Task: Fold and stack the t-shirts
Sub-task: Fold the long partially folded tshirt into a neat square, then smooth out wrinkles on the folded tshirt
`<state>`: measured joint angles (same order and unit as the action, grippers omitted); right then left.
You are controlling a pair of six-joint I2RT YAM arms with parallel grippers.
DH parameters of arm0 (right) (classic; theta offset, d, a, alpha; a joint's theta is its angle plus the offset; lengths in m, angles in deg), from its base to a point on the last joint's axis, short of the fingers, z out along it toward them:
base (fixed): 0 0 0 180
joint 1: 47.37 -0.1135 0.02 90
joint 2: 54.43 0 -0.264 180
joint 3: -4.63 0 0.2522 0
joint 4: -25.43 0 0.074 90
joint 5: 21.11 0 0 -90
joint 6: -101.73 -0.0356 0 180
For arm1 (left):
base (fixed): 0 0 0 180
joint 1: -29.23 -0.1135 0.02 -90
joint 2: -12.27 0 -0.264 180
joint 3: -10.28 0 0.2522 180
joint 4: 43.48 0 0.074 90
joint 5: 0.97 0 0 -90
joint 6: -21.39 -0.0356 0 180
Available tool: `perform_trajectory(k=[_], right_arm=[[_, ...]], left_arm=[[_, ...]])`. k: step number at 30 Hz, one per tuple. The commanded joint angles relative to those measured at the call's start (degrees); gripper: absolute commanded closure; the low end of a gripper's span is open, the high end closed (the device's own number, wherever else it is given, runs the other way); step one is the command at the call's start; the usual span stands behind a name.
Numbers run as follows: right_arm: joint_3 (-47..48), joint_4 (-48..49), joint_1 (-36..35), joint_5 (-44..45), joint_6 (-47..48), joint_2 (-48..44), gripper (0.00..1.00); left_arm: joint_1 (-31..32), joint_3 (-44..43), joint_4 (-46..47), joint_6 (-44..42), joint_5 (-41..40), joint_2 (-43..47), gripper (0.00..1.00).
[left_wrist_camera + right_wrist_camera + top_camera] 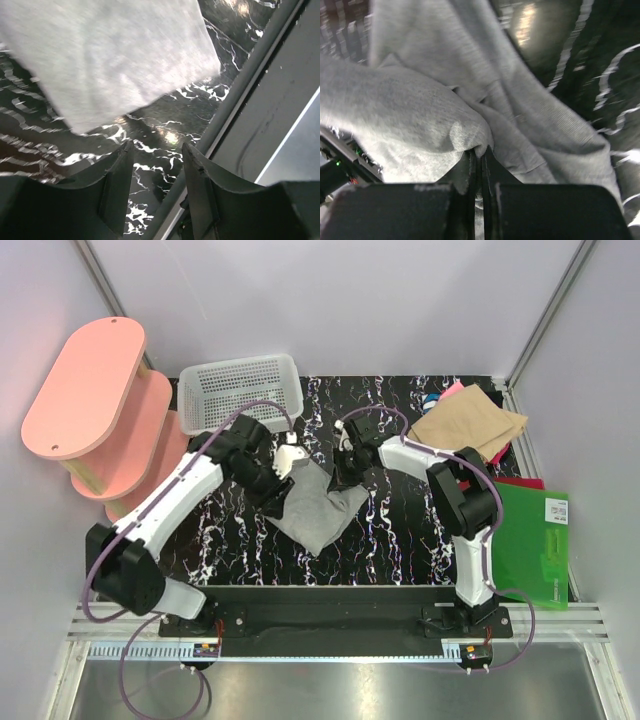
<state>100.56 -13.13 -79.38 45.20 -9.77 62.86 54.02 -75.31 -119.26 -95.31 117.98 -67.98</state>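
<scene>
At the centre of the worktop [400, 540], the light grey t-shirt [318, 512] lies in a bunched, roughly diamond-shaped heap. Its long axis runs from the far edge, where the right arm's tips meet it, down to a near corner that points toward the arm bases and slightly left.

**Right arm.** The right fingers [479, 153] are pressed together on a fold of the grey cloth. The right wrist view shows the fabric gathered into the pinch and draping away from it to both sides. This arm has the far-right part of the shirt.

**Left arm.** The left fingers [290, 462] stand spread with nothing between them. In the left wrist view the grey cloth sits ahead of the tips and beyond them, and only bare worktop shows in the gap. In the top view these fingers are just beside the far-left edge of the shirt — near, but not on it.

**Governing relation.** The shirt lies forward of the left fingers. Judged from this, the left arm needs to advance over that edge and close before the cloth can be spread or folded between two grips.

**Stack location.** The tan t-shirt [470, 425] lies folded at the far right corner — well apart from the grey one. Pink and blue cloth [440, 397] shows at its far edge.
</scene>
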Motion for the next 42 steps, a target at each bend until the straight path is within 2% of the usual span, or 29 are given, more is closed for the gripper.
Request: perform_trajectory(k=[1,2,4,5,6,7,9,14,21,24,25,28,33,42], right_arm=[[3.1,2.5,2.9,-2.2,-1.2,3.3,1.00],[3.6,2.6,3.2,-3.1,-1.4,3.9,0.92],[4.5,2.4,3.5,-3.4,-1.2,5.0,0.59],[4.7,2.2,3.6,-2.6,-1.4,5.2,0.48],[4.8,1.9,3.8,-2.6,-1.3,5.2,0.32],[5.2,0.9,3.8,-1.9,-1.1,4.9,0.25],[5.9,-1.0,3.8,2.2,-0.3,3.0,0.01],[9.8,-10.7,3.8,17.0,1.1,-4.4,0.00],[3.0,-11.3,3.8,21.7,-2.6,-19.0,0.00],[-1.2,-7.5,3.8,14.5,-3.6,-23.2,0.00],[-2.0,-6.3,3.8,8.4,-4.5,-23.9,0.01],[-4.0,-3.8,3.8,1.8,-7.1,-22.3,0.03],[-7.4,1.9,3.9,-1.9,-11.5,-18.7,0.09],[-11.7,5.3,8.0,-1.0,-17.3,-9.6,0.27]], left_arm=[[1.6,-0.9,2.4,0.8,0.4,-3.5,0.53],[1.7,-1.0,2.9,1.0,0.1,-4.9,0.53],[1.7,-1.0,5.0,1.7,-0.2,-6.5,0.54],[1.7,-1.1,5.5,1.8,-0.5,-8.4,0.54],[1.7,-1.5,6.5,1.9,-0.3,-9.5,0.54],[1.7,-1.7,6.8,1.8,-0.3,-10.6,0.55],[1.7,-2.0,8.3,1.7,-1.2,-14.1,0.55],[1.7,-4.5,10.9,2.3,-2.7,-21.7,0.57],[1.7,-7.7,12.9,5.4,-1.8,-28.9,0.58],[1.7,-7.9,13.2,5.3,-2.8,-30.1,0.58],[1.7,-7.6,13.4,5.3,-3.3,-30.1,0.59],[1.1,-6.9,13.9,5.5,-2.8,-30.1,0.59],[-0.6,-6.1,14.2,5.6,-2.1,-29.8,0.59],[-3.4,-3.8,14.6,4.7,-1.1,-28.9,0.60]])
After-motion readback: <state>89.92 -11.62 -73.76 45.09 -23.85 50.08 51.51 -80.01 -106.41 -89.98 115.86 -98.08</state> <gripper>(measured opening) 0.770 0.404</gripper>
